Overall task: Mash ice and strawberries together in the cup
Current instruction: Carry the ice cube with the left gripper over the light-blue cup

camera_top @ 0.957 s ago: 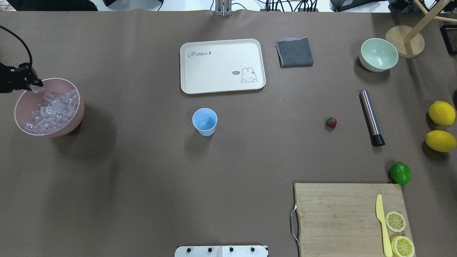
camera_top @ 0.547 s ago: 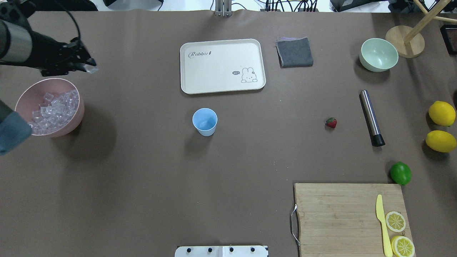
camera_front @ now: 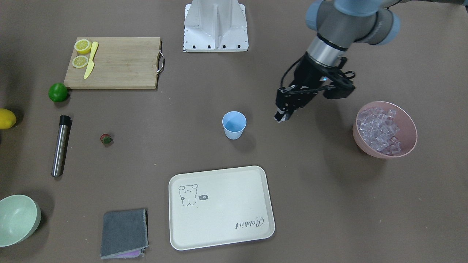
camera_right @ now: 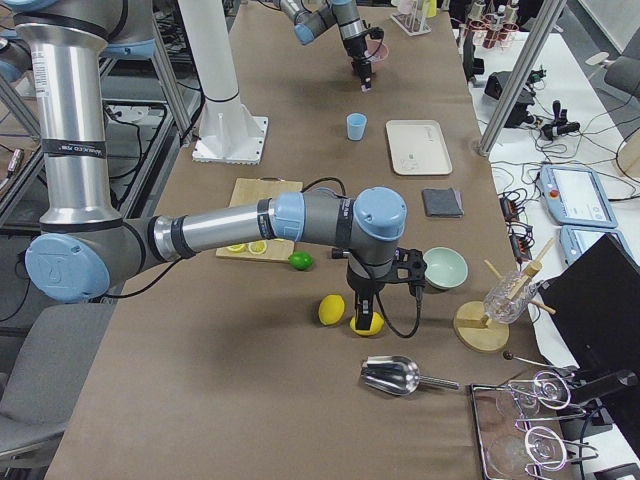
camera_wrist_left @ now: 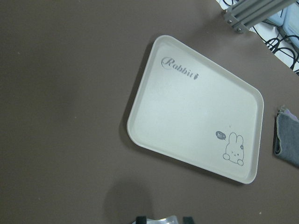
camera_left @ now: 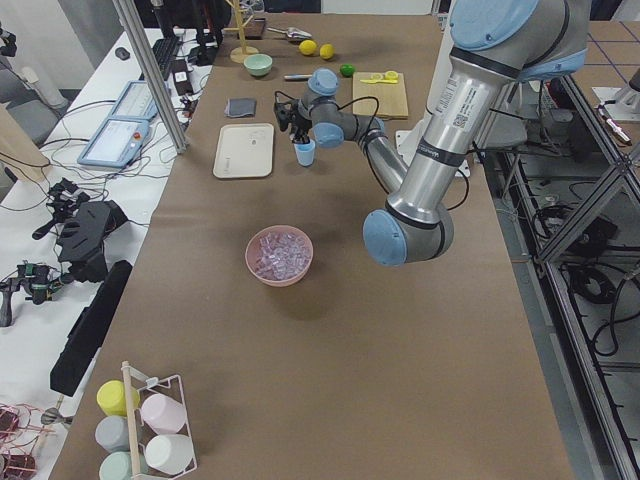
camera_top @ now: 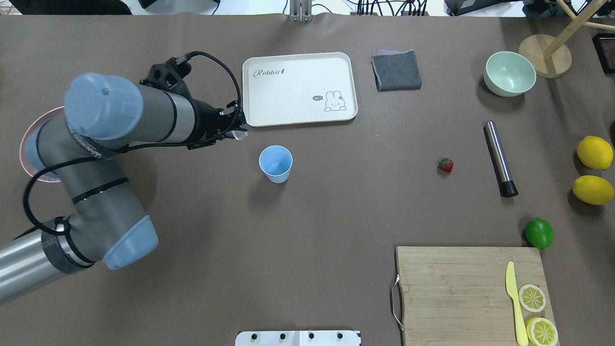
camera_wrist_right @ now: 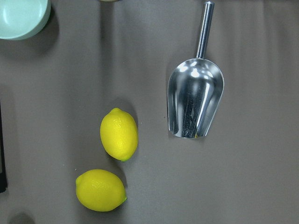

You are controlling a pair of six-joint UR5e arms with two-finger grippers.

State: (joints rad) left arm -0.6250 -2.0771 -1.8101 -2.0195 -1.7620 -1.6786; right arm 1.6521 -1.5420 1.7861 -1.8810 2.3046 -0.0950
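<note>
Ice cube, one clear piece, is pinched in the left gripper, jaws clamped on it. It's held above the bench near the cup but not over its mouth; in the overhead view it sits up-left of the cup, btwn it and the near corner of the cream rabbit tray. Cup stands upright at bench ctr, blue inside visible to the bottom. Strawberry lies alone on the robot's right side, well apart from the cup, w/ a steel muddler just beyond it. Further right: two lemons, and a lime at the corner of a wooden board carrying a yellow knife and two lemon halves. Far edge: folded grey cloth, pale green bowl, wooden stand. Right gripper hangs over the lemons at the bench's right end, near a metal scoop; it shows only in the side view, so can't tell if clenched or released. Bench is covered w/ a brown sheet; white side tables w/ cables and screens run alongside. Pink bowl at the robot's left end holds a heap of ice; the left arm covers most of that bowl in the overhead view.
</note>
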